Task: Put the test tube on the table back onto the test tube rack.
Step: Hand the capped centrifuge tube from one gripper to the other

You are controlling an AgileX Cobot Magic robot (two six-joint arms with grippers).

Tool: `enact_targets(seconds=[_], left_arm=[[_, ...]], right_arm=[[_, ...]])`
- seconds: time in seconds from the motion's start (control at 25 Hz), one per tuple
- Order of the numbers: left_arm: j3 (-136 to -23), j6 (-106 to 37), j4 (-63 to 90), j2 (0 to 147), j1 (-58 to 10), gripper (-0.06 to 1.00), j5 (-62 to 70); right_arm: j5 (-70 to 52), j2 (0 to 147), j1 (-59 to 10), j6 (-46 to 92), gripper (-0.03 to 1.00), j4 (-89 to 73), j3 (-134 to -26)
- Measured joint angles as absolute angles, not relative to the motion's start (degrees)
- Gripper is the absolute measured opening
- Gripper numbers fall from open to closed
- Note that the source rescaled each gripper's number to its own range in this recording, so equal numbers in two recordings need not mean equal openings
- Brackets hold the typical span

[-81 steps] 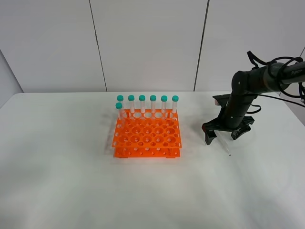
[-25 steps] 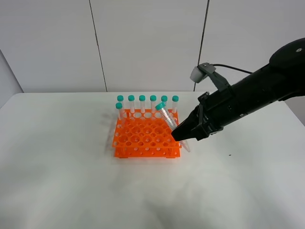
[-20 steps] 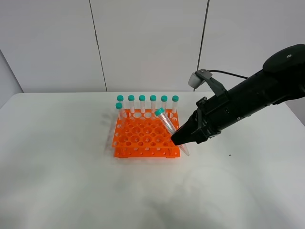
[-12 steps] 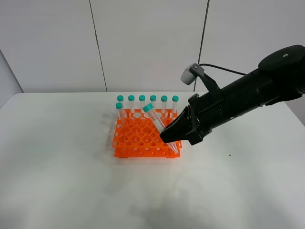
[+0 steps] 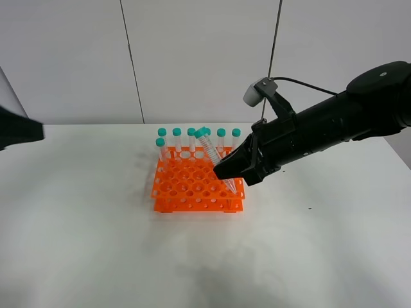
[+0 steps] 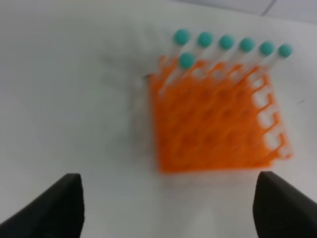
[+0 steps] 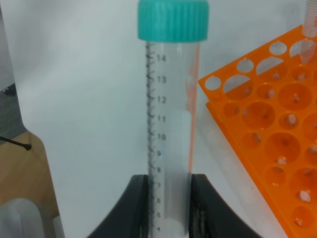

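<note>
Carried leftward by the right gripper [image 5: 223, 172] pinching it, the slim clear teal-capped test tube [image 5: 210, 149] now tilts over the right edge of the orange plastic rack [image 5: 186, 187]; pickup done, seating looks pending; left gripper [image 6: 168, 213] spread, empty.

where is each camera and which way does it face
Exterior high: mounted high, looking down at the table and test tube rack; the right arm shows.
Left wrist: above the rack, facing down on it; the open left gripper frames it.
Right wrist: looks along the test tube clamped in the shut right gripper.
All three share the rack.
</note>
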State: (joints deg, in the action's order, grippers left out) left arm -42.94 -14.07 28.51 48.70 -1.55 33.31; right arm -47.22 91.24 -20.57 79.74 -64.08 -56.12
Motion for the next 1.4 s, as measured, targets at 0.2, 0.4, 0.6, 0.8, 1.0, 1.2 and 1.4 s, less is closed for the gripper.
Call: enact_targets(seconds=[0.2,0.4,0.6,0.8,1.0,1.2,1.4], left_arm=[[-42.94,-36.4,54.93,63.8,-6.18,1.0,28.56],[-42.94,-56.23,79.59,73.2,-12.35,1.0,28.37],[-42.94,-67.71,96.2,77.99,-15.68,1.0,29.05],[-44.1,-70.26,98.63,82.46,-17.18,0.99,31.45],[-47.12,-70.44,98.75,86.87,-19.8,0.97,32.89],[-49.25,-71.12,98.84,87.89,-23.17,0.97,33.01],[-49.38,-71.84,98.84,87.89,-24.14,0.97,32.74]], right_arm=[[-47.1,91.24,-20.57,79.81,0.0,-64.19,-56.12],[-47.1,91.24,-20.57,79.81,0.0,-64.19,-56.12],[-47.1,91.24,-20.57,79.75,0.0,-64.19,-56.12],[-47.1,91.24,-20.57,79.75,0.0,-64.27,-56.12],[-47.51,91.24,-20.57,79.75,0.0,-64.59,-56.12],[-47.56,91.24,-20.57,78.95,0.0,-64.63,-56.12],[-47.94,91.24,-20.57,78.78,0.0,-64.63,-56.12]])
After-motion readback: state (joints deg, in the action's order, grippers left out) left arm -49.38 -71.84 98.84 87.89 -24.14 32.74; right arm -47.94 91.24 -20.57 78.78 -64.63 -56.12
